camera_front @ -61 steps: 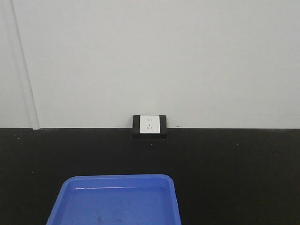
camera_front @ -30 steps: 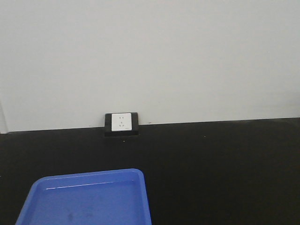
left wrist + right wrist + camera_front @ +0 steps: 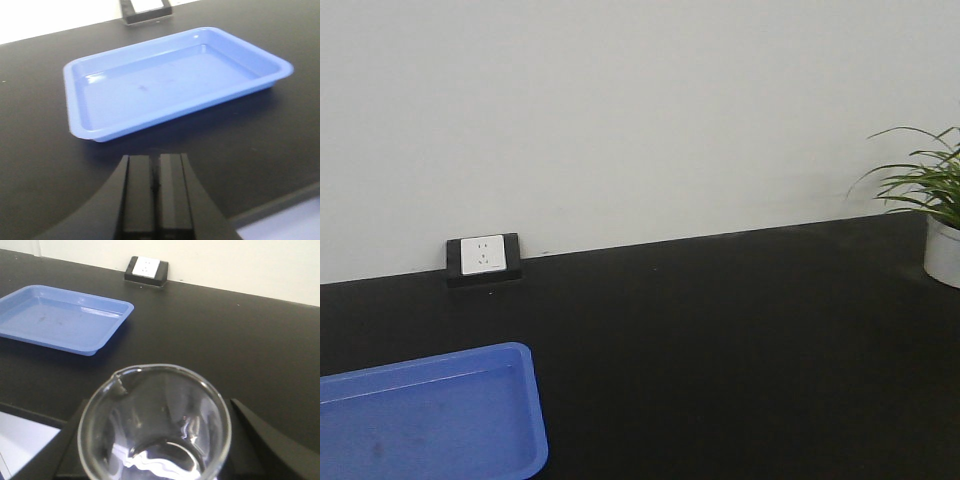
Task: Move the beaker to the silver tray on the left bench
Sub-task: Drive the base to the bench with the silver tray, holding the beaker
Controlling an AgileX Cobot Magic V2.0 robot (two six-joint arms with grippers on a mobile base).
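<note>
Right pincer (image 3: 155,440): the two dark fingers (image 3: 260,437) stand either side of the beaker (image 3: 155,425) and pinch it by the wall. The beaker is upright, mouth toward the wrist camera, pouring lip at rear left. It hangs above the near edge of the black worktop (image 3: 225,335).

Left pincer (image 3: 155,192): pads pressed together, only a thin seam between them, nothing held. It hangs above the worktop just in front of the blue tray (image 3: 175,75).

The tray lies flat on the worktop. Behind it, a wall socket (image 3: 483,255) sits at the foot of the white wall (image 3: 640,110). A potted plant (image 3: 932,205) stands at far right.
</note>
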